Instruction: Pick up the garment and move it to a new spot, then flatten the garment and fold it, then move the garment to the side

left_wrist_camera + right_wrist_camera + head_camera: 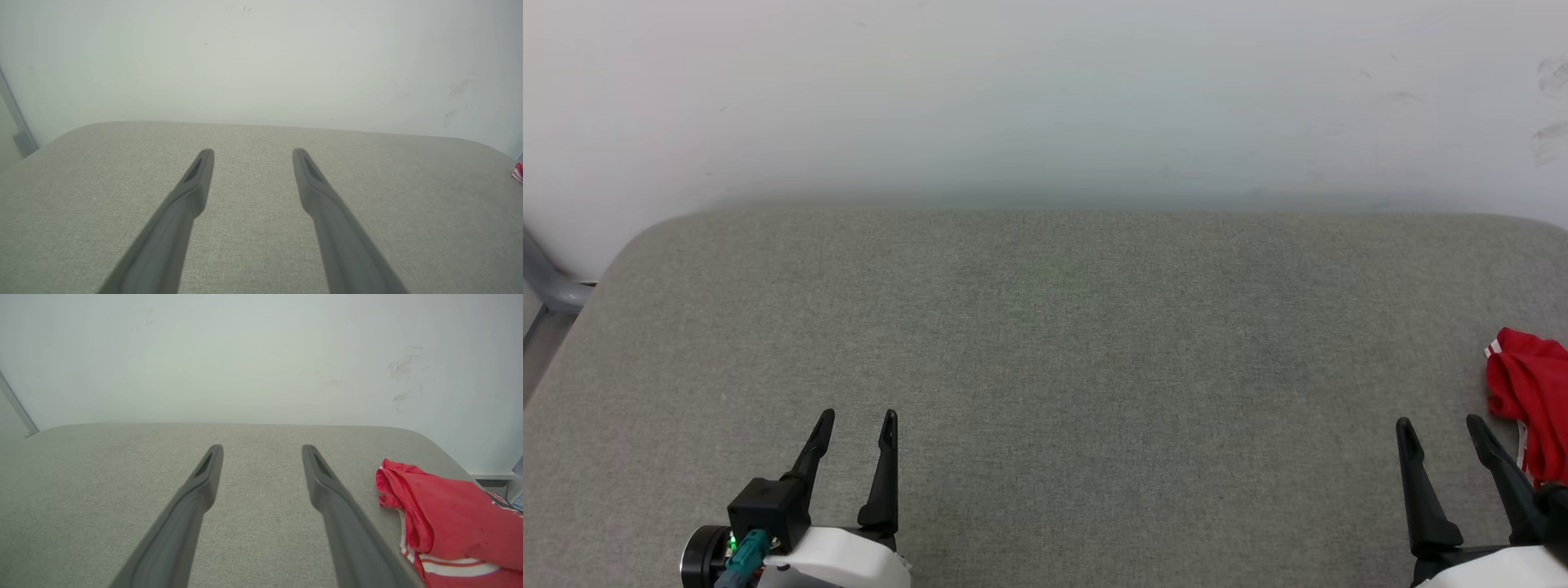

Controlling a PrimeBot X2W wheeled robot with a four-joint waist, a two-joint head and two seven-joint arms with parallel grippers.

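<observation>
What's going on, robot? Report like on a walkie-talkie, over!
Left hand open, empty. Right hand open, empty. Red shirt bunched on the grey table, just right of that hand, not held. Nothing blocking it.

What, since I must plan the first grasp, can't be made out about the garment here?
- Head view: the garment runs off the right edge; a finger of the right gripper covers its near part.
- Right wrist view: bunched, cut by the right and bottom edges; lettering a dark sliver, unreadable.
- Left wrist view: a tiny striped corner at the right edge, too small to judge.
</observation>
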